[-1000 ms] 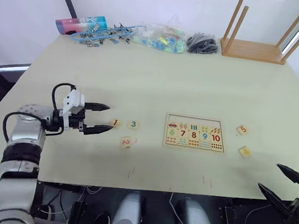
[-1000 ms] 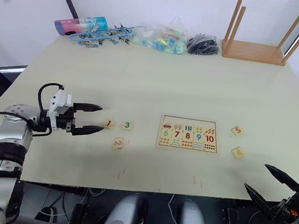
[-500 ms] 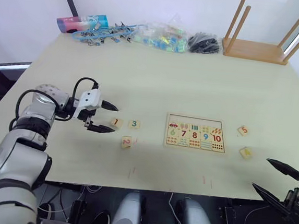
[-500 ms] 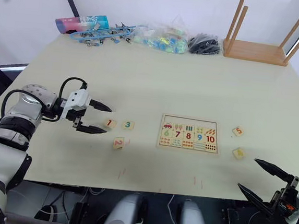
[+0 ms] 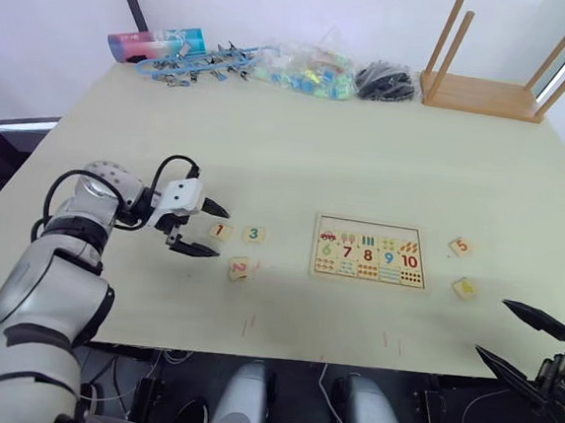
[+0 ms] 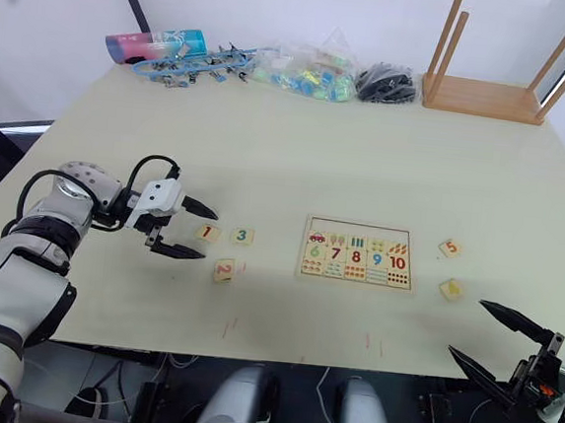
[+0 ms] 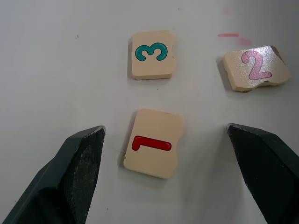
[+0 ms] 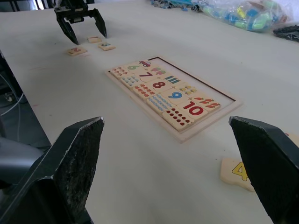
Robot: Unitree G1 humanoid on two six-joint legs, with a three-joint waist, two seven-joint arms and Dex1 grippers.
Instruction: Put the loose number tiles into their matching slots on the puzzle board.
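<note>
The puzzle board point(image 5: 369, 251) lies at the centre of the table point(image 5: 297, 153). At its 9 o'clock sit the 3 tile point(image 5: 253, 235) and the 1 tile point(image 5: 220, 232), side by side, with the 2 tile point(image 5: 239, 268) at their 6 o'clock. The left gripper point(image 5: 210, 230) stands spread just at the 1 tile's 9 o'clock. At the board's 3 o'clock lie the 5 tile point(image 5: 460, 247) and the 4 tile point(image 5: 465, 287). The right gripper point(image 5: 515, 338), fingers apart, sits at 4 o'clock, over the table's front right corner.
</note>
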